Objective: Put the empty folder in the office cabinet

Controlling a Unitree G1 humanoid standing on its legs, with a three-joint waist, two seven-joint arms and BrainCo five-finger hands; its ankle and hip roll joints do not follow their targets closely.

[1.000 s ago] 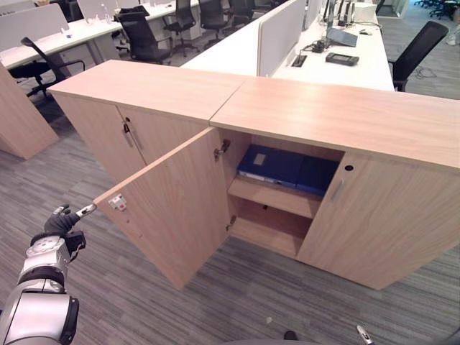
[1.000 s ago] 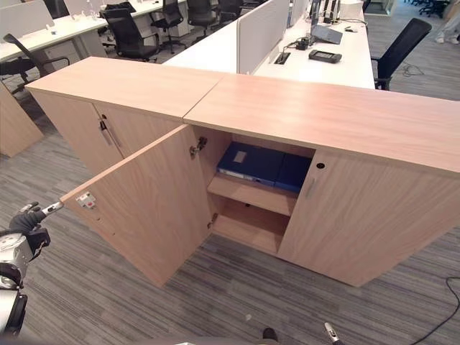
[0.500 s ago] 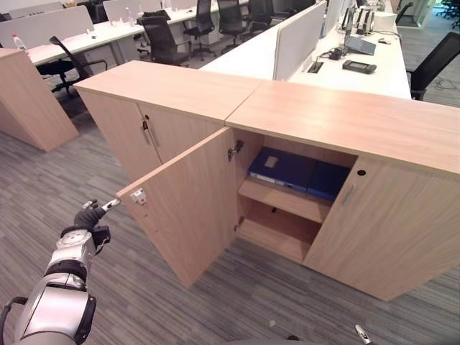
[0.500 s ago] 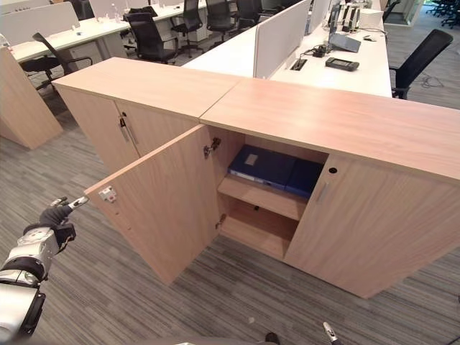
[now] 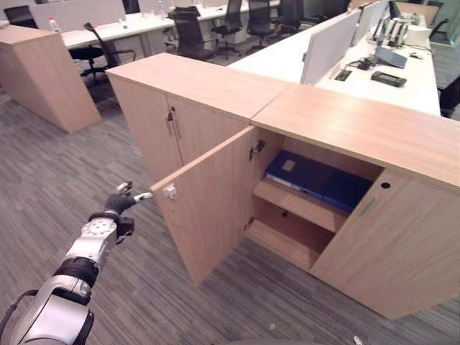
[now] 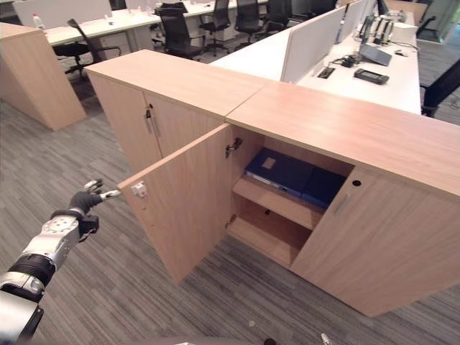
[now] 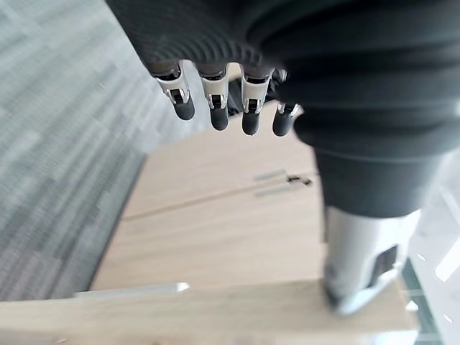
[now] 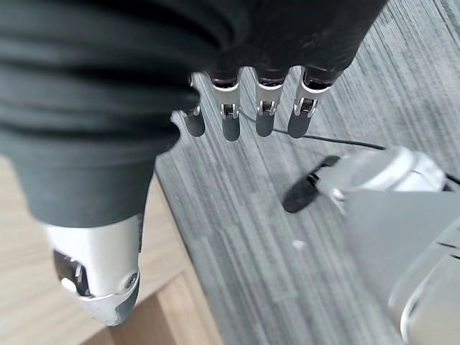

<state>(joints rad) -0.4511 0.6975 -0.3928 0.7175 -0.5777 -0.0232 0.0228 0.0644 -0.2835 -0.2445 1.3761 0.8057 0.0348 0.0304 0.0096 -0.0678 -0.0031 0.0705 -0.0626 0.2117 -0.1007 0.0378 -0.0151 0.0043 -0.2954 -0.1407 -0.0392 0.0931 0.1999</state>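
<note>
Open-plan office, grey carpet: the cabinet door stands wide open, much as a moment ago.
Low light-wood office cabinet (image 5: 338,129) holds dark blue folders (image 5: 302,175) flat on its upper shelf; its left-hand light-wood door (image 5: 212,198) is near the left hand (image 5: 122,203), fingers relaxed by its edge. Right hand (image 8: 244,108) hangs slack over carpet; closing the door seems what remains.
</note>
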